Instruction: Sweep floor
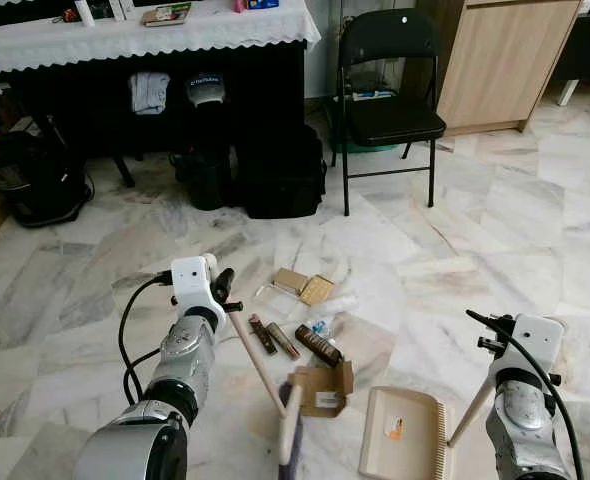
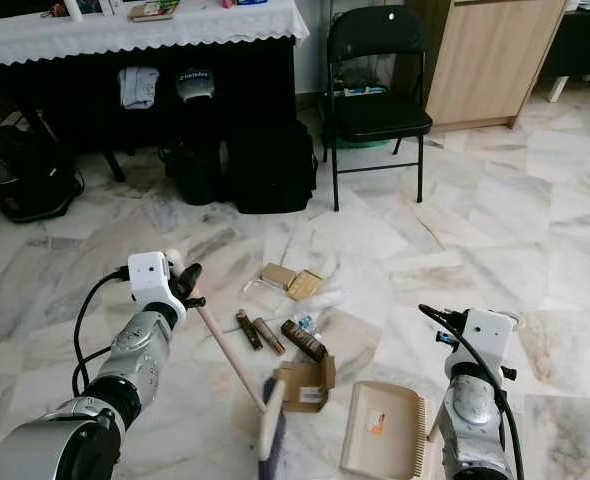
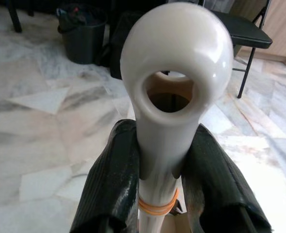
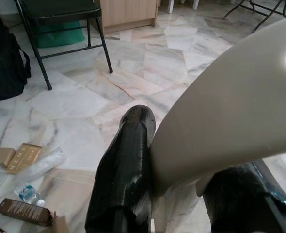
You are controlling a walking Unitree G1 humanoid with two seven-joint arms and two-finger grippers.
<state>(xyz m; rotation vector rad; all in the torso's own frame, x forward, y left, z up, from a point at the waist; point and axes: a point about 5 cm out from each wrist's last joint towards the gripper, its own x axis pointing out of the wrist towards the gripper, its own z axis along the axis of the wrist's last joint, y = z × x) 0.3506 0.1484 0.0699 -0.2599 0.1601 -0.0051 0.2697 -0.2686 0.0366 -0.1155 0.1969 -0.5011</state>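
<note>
While the left gripper (image 3: 157, 165) clamps the broom's (image 1: 258, 365) glossy cream handle, its bristles rest on veined marble floor (image 1: 535, 220) beside a torn cardboard box (image 1: 323, 388). Nearby, the right gripper (image 4: 182, 160) pinches the smooth beige dustpan's (image 1: 405, 432) handle.

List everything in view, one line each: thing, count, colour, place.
broom: 1, pale wooden handle, head down by the litter
dustpan: 1, beige, on the floor at the right
cardboard box: 1, brown, open, between broom head and dustpan
litter: several small boxes, wrappers and a clear plastic bottle, brown and tan, on the marble floor
folding chair: 1, black, by the wooden cabinet
table: 1, white lace cloth, at the back
bags: black, under the table
left gripper: jaws shut on the broom handle's top
right gripper: jaws shut on the dustpan's handle
</note>
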